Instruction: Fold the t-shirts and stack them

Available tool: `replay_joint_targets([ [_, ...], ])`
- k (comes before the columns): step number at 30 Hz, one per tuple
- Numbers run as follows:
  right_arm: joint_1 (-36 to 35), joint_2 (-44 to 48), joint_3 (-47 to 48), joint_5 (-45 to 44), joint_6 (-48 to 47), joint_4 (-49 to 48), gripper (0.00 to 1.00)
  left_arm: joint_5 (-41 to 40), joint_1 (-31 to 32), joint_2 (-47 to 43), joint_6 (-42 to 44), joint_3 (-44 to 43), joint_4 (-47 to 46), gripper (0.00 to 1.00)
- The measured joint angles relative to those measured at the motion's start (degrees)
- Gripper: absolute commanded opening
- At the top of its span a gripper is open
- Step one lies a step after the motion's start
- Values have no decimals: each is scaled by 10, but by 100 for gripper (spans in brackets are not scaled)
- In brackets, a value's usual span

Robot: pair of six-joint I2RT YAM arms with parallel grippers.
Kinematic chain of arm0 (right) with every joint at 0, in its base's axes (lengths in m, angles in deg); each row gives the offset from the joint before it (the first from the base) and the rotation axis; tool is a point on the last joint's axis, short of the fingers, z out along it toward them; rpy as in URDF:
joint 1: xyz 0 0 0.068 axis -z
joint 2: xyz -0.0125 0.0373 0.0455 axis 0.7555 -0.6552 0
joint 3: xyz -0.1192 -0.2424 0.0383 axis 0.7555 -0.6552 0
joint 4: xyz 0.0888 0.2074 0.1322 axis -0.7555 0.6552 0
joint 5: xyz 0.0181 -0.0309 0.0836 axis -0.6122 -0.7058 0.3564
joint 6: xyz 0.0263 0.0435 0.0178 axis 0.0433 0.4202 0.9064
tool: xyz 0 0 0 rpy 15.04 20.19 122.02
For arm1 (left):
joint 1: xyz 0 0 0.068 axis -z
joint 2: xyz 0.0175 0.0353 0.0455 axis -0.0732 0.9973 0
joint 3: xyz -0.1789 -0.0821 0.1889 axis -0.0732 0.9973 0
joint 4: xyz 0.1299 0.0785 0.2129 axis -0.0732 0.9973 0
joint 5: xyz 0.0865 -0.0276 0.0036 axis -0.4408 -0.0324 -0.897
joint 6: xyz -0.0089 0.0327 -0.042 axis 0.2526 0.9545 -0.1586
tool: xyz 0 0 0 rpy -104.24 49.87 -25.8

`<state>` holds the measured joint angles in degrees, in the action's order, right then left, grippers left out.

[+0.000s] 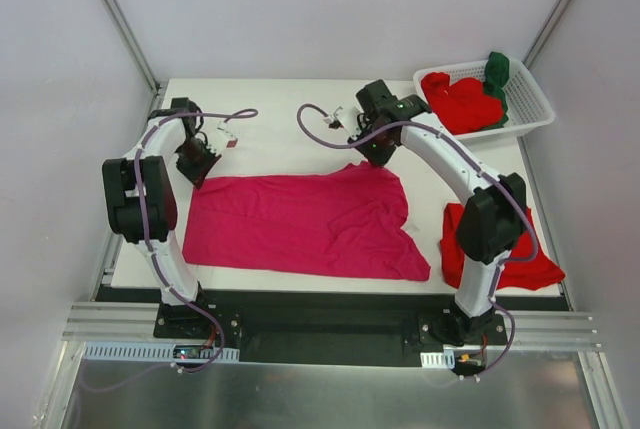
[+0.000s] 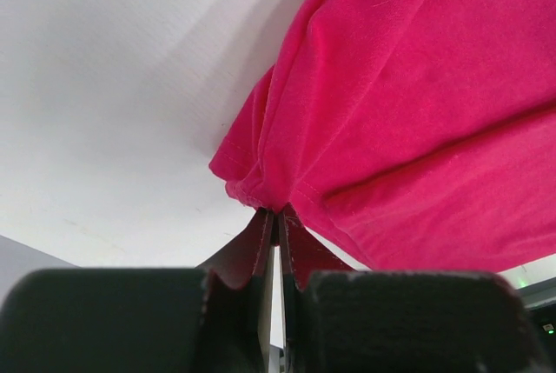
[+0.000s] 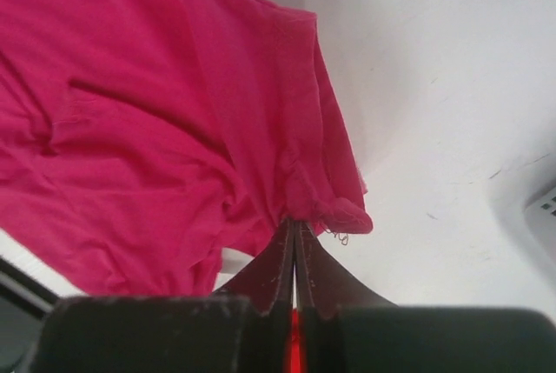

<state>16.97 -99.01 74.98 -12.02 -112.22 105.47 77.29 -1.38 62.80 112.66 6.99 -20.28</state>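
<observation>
A magenta-pink t-shirt [image 1: 300, 224] lies spread across the middle of the white table. My left gripper [image 1: 197, 175] is shut on its far left corner [image 2: 261, 186], the cloth bunched at the fingertips. My right gripper [image 1: 377, 160] is shut on the far right corner [image 3: 334, 208] of the same shirt. A folded bright red t-shirt [image 1: 500, 249] lies at the near right, partly behind the right arm. More red shirts [image 1: 460, 101] and a dark green one [image 1: 497, 71] sit in the basket.
The white slotted basket [image 1: 535, 99] stands at the far right corner of the table. Bare white tabletop [image 1: 280, 109] lies beyond the pink shirt. Grey walls and metal posts enclose the table on three sides.
</observation>
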Motion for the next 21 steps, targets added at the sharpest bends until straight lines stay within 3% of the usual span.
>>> replay_joint_targets([
  [21, -32, 58, -55, 132, -8, 116, 1, -29, 0, -24, 17, 39, 0, 0],
])
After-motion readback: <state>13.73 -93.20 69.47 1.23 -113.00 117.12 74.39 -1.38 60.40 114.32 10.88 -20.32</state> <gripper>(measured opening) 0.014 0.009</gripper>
